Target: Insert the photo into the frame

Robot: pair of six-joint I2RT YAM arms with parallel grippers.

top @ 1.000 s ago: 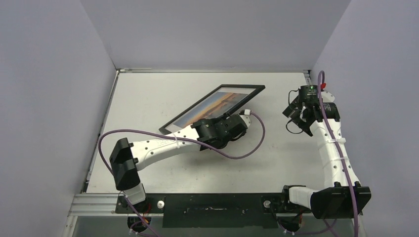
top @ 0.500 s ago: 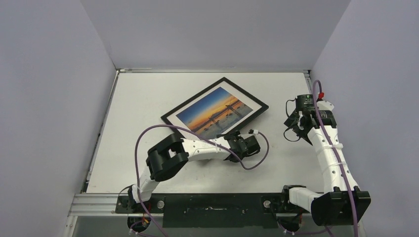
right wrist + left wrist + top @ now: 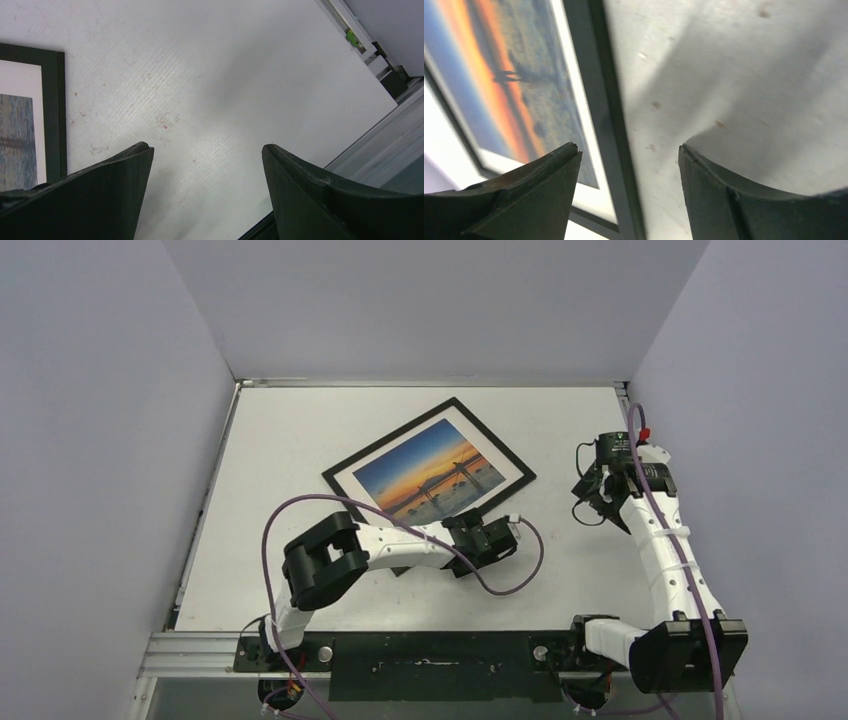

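Currently photo [image 3: 499, 75] sits in frame [image 3: 608, 120] (apparently flat on table [image 3: 300, 430]); left gripper [image 3: 627, 149] spread over its edge, right gripper [image 3: 206, 147] spread, both empty.

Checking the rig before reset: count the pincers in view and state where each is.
2. The left black two-finger pincer hangs open astride an edge of the thin black rectangular picture frame; the right black pincer hangs open over the white table, right of it.

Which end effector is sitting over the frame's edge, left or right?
The left end effector: the black edge of the frame runs between its open jaws. The right end effector, also open, hangs over the table, off the frame.
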